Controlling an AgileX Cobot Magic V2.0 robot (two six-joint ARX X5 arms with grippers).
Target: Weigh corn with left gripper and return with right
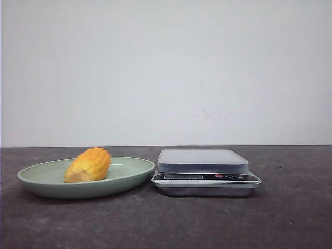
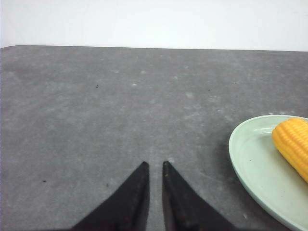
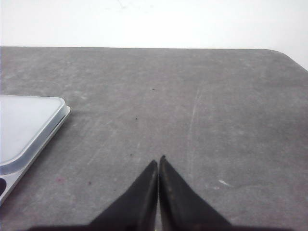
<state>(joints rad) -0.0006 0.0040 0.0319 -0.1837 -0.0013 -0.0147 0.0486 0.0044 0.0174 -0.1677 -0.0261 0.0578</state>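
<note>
A: Start at your own jaws. The left gripper [image 2: 155,166] hangs low over bare desk [image 2: 96,120], its two black tips nearly together with only a thin gap showing, and nothing between them.

B: Same on the other side: the right gripper [image 3: 159,161] has its tips pressed tight together, empty, over grey desk too.

A: Now out from the left jaws. The plate [image 2: 250,168] comes in at the edge of the left wrist view, off to one side of the tips and a little ahead, and the corn [image 2: 293,144] lies on it. Nothing is touching it yet.

B: In the front view, you've got the pale green plate on the left and the scale [image 1: 205,171] just beside it on the right, rims close. The corn lies toward the middle of the plate, slightly left.

A: That's the bit your next move turns on. The cob lies on its side, long axis running roughly front-left to back-right, paler cut end toward the camera. The left arm is plainly the nearer one.

B: And the right jaws only see the corner of the scale, so they look better placed for fetching it back.

A: My call: you'll need to part those left jaws, swing toward the plate and close across the cob's width, not along its length.
</note>
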